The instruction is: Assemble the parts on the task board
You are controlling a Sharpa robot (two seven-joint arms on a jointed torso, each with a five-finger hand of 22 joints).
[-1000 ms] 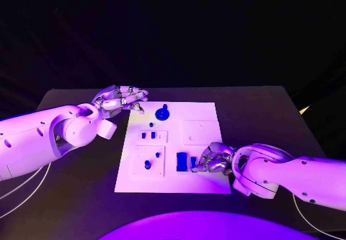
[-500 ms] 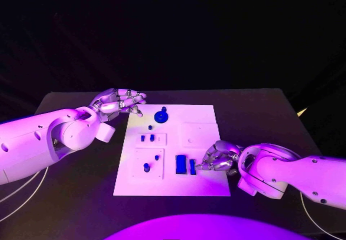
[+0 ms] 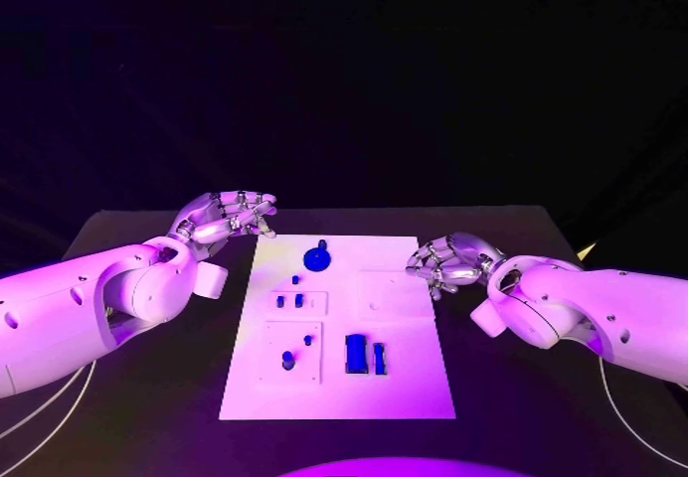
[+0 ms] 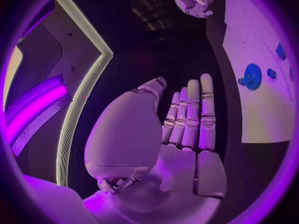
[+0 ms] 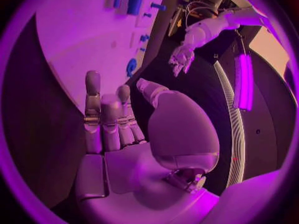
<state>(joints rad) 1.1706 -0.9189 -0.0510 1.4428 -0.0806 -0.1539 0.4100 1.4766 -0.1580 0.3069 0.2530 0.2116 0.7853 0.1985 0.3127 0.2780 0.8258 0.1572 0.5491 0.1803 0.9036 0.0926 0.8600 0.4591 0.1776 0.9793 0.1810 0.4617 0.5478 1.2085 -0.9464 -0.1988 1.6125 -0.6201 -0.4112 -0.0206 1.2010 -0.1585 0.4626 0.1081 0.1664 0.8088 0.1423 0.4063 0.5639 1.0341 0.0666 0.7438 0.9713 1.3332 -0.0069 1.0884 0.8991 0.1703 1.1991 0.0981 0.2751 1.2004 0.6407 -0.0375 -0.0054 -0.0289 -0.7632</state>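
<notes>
The white task board (image 3: 395, 393) lies in the middle of the black table. On it are a round blue part (image 3: 317, 260) at the far end, two small blue pegs (image 3: 289, 299), a blue piece (image 3: 288, 360) in the near left plate, and two blue blocks (image 3: 357, 353) standing side by side. My left hand (image 3: 230, 214) hovers off the board's far left corner and holds nothing; its fingers (image 4: 194, 119) are half curled. My right hand (image 3: 448, 260) is raised beside the board's right edge, with its fingers (image 5: 102, 124) partly curled and nothing in them.
Bare black table (image 3: 531, 348) lies to the right and left of the board. The left wrist view has the board (image 4: 261, 114) with the round part (image 4: 252, 76) and my right hand (image 4: 192, 0) beyond it. The right wrist view catches my left hand (image 5: 182, 58).
My right hand has left the blue blocks at the board's near right and moved back to the right edge. The left hand has drawn slightly off the far corner. The camera has shifted.
</notes>
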